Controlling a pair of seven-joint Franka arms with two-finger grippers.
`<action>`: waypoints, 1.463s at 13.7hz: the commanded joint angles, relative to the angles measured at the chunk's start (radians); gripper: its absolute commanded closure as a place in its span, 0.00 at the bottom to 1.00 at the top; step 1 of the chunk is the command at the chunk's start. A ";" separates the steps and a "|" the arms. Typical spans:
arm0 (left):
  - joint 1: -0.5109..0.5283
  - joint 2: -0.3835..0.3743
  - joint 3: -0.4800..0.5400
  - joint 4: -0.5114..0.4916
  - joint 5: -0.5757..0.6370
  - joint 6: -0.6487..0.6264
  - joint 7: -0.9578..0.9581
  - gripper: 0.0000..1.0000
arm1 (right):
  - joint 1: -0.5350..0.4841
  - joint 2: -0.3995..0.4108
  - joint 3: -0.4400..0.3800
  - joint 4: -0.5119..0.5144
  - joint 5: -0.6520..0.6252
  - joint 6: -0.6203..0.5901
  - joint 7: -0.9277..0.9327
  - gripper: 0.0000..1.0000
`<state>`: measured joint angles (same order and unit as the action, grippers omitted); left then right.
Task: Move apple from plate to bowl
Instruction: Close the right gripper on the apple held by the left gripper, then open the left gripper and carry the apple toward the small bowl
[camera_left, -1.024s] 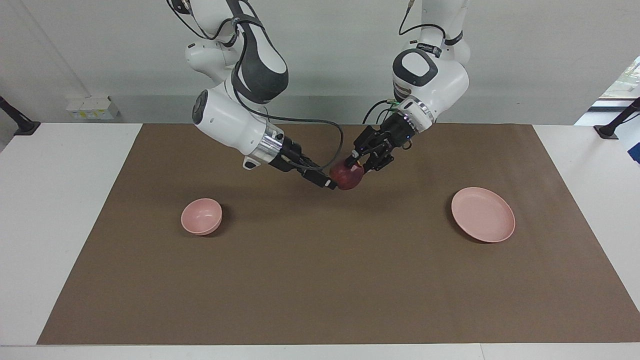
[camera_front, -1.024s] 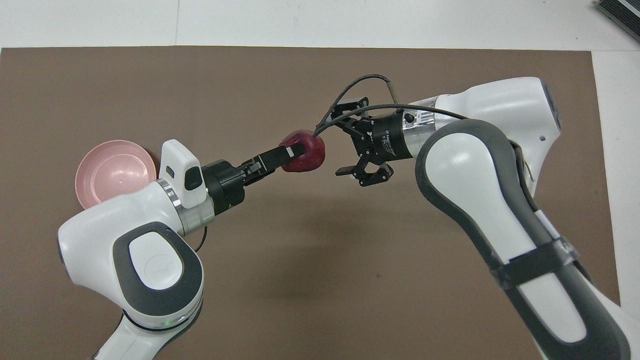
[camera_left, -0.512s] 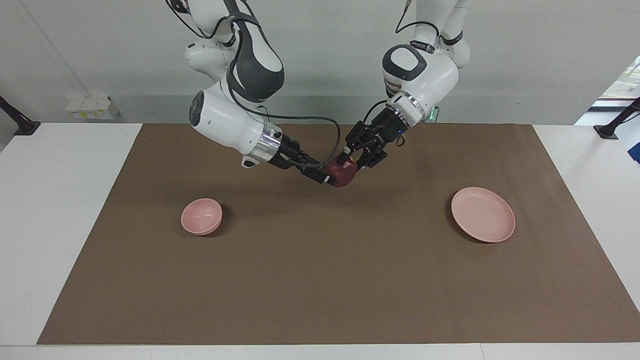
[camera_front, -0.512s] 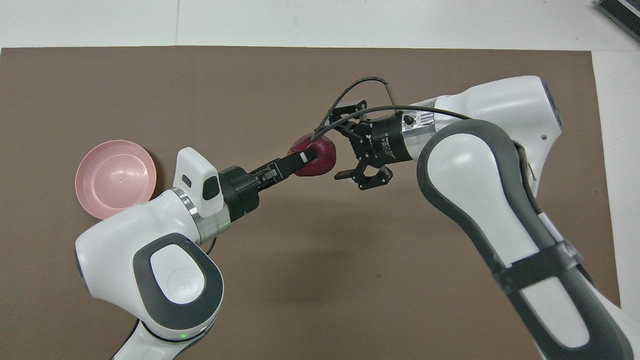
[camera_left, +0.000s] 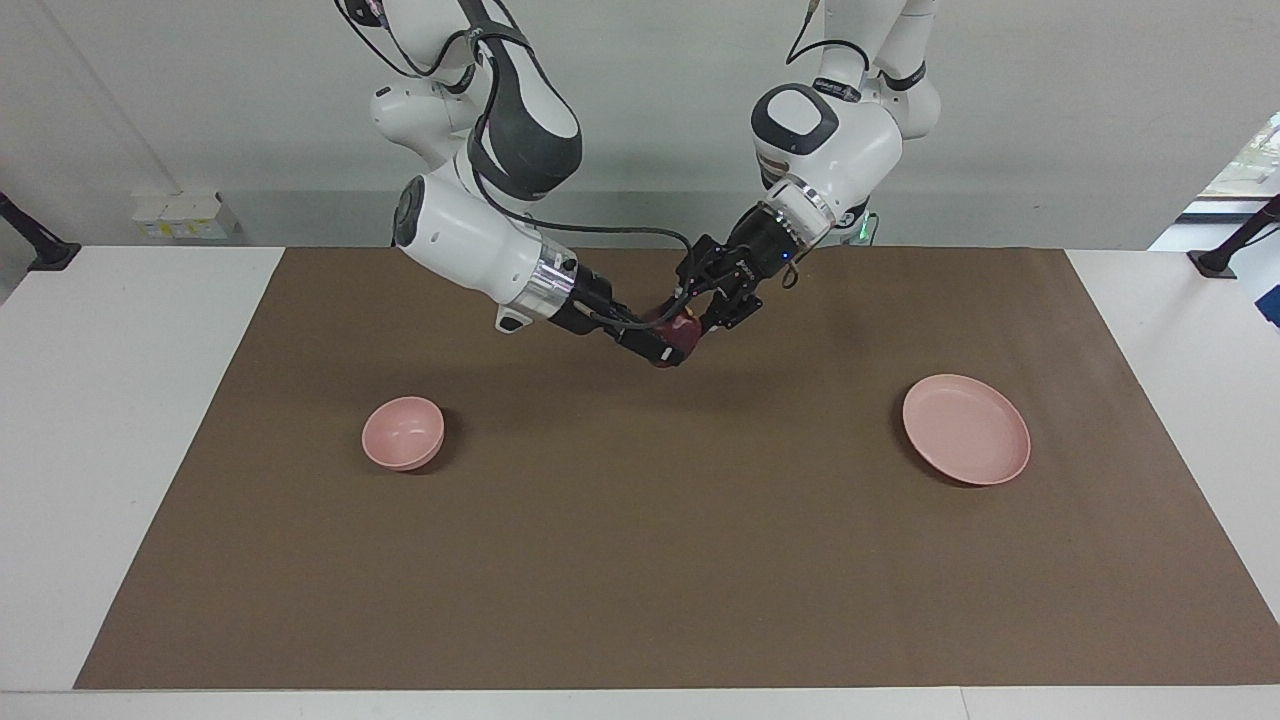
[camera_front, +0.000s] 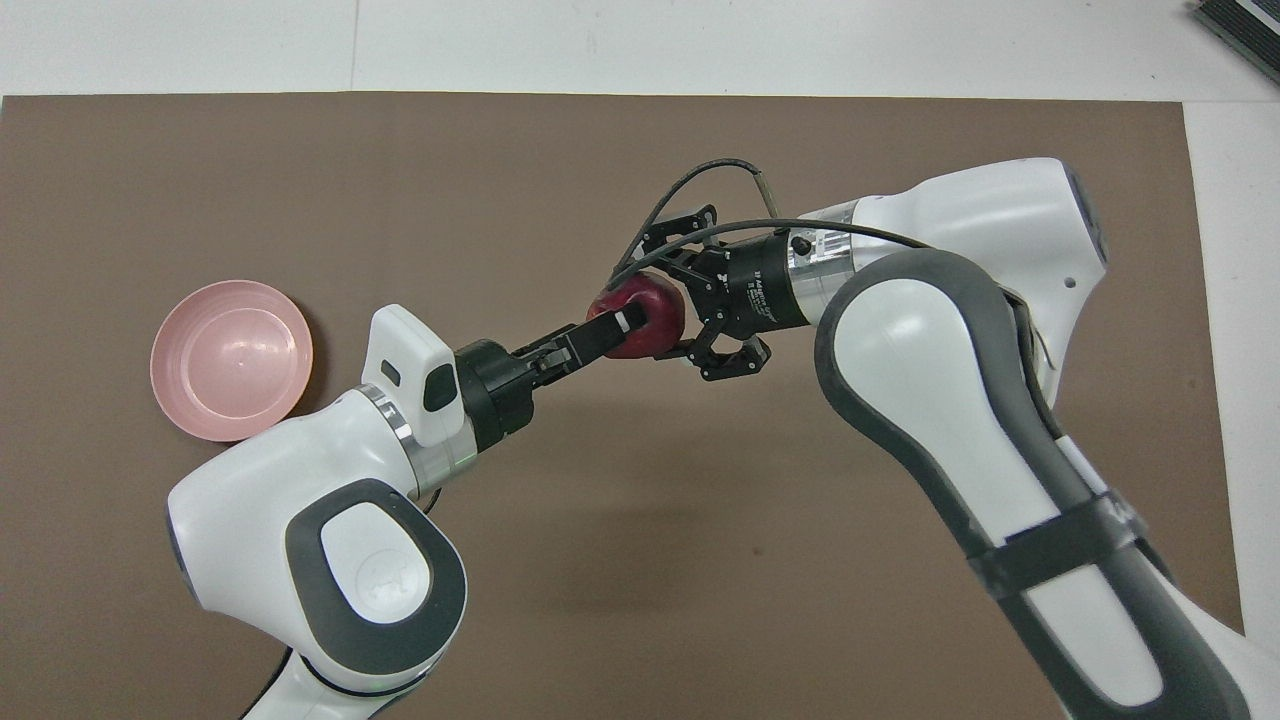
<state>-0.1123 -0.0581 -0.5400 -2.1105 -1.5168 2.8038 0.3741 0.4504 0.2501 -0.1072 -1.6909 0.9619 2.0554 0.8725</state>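
Bowl (camera_left: 403, 432) toward the right arm's end of the bench (camera_left: 120, 450): small, deep, round, matte pale pink, interior showing bare pink. It stands on a brown paper-like mat (camera_left: 640, 560).

Right claw (camera_front: 662, 310) is over mid-mat, its fingers bracketing the apple (camera_left: 684, 336) on two sides, just starting to close.

Apple is in the air between the two claws, over the mat's middle, on neither dish. It is small, round, dark red and glossy.

Left claw (camera_front: 625, 325) is pinched tight on the apple from the other side, with a white-padded finger lying across the top.

Plate (camera_left: 966, 428) toward the left arm's end: wide, shallow, round, the same matte pink, surface bare.
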 joint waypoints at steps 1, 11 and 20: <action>-0.020 0.001 -0.003 0.010 -0.025 0.006 0.003 1.00 | -0.007 -0.011 0.004 -0.003 0.078 0.005 0.052 1.00; -0.004 0.003 0.000 0.009 -0.020 0.006 0.002 0.00 | -0.038 -0.005 -0.005 -0.006 -0.003 0.017 -0.019 1.00; 0.089 0.021 0.008 0.009 0.125 0.003 0.000 0.00 | -0.218 0.000 -0.005 -0.046 -0.539 0.015 -0.375 1.00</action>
<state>-0.0379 -0.0432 -0.5300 -2.1062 -1.4211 2.8121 0.3741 0.2871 0.2590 -0.1208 -1.7211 0.5172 2.0631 0.6127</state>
